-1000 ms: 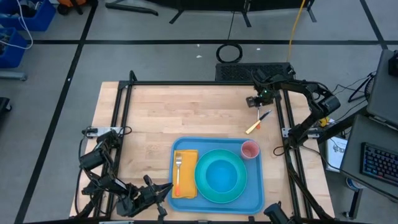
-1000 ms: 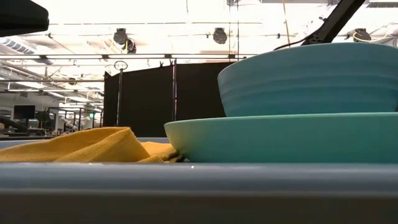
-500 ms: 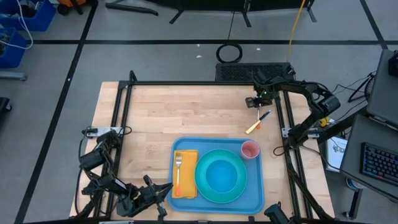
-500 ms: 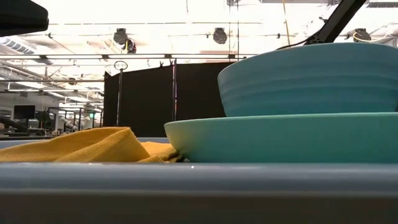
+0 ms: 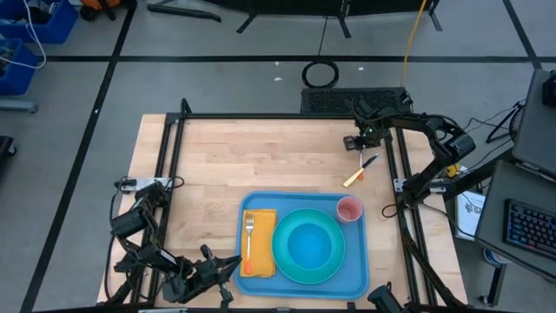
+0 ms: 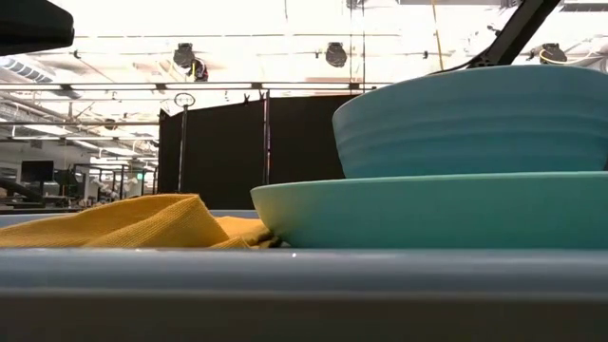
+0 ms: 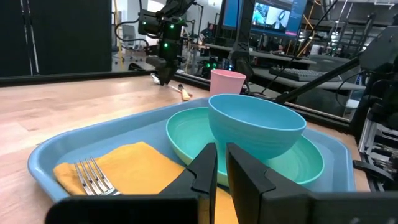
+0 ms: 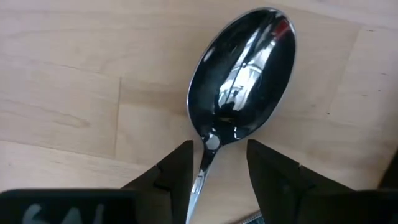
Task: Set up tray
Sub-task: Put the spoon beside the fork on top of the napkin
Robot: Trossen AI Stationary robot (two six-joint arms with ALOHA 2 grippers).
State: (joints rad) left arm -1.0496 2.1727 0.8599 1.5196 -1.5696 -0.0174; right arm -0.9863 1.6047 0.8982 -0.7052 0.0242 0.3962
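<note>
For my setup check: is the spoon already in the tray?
Out. The spoon lies on the bare wood table, away from the tray.

A: What sits just ahead of the left gripper (image 7: 221, 163)?
B: Its fingers, close together, point at the blue bowl (image 7: 256, 126), which rests on the teal plate (image 7: 186, 134) inside the tray (image 7: 74, 147).
A: And beside them?
B: A fork (image 7: 95, 176) on a yellow cloth (image 7: 143, 163). Farther off stand a pink cup (image 7: 227, 82) and the other arm's gripper (image 7: 164, 73) over the wooden table (image 7: 56, 109).
</note>
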